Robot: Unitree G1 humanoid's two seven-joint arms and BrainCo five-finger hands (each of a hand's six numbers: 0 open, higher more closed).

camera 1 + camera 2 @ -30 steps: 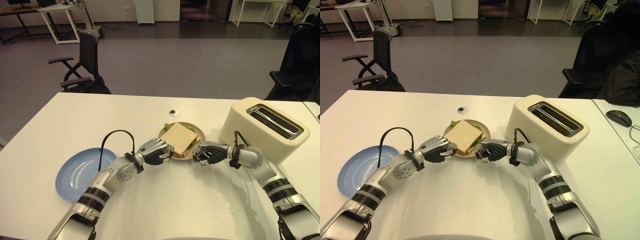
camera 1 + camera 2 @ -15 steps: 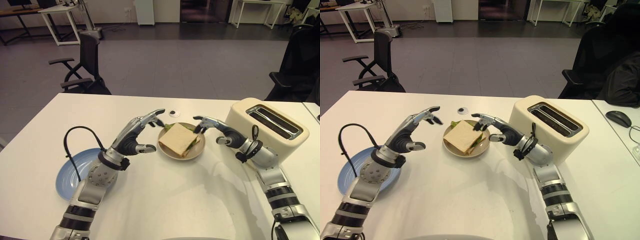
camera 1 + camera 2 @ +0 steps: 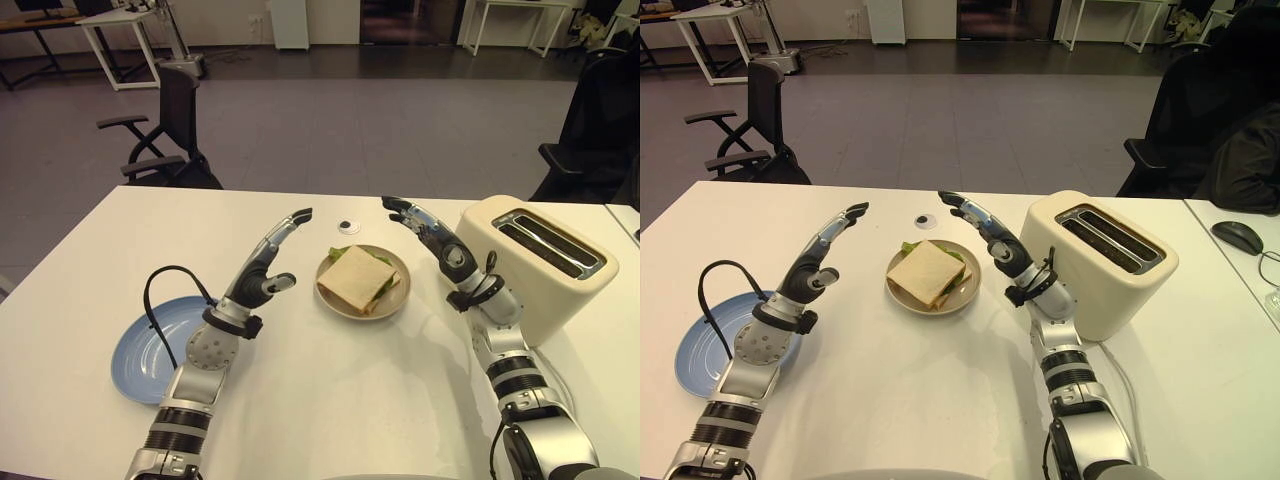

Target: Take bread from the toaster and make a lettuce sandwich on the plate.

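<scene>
A sandwich [image 3: 358, 279] of two bread slices with green lettuce showing at its edges lies on a small tan plate [image 3: 395, 303] in the middle of the white table. A cream toaster [image 3: 527, 262] with two dark slots stands to the right of the plate. My left hand [image 3: 268, 260] is raised to the left of the plate, open, fingers stretched up and forward, holding nothing. On the other side, between plate and toaster, my right hand [image 3: 428, 232] is lifted, also open and empty. Neither hand touches the sandwich.
A blue plate [image 3: 145, 352] lies at the left front of the table, with a black cable [image 3: 165, 295] looping over it from my left wrist. A small round white and black object [image 3: 347, 225] sits behind the tan plate. A computer mouse [image 3: 1238, 235] lies far right.
Both hands were curled at the sandwich's sides a second ago. They have opened, let go and risen up and apart, the left hand leftward and the right hand toward the toaster.
</scene>
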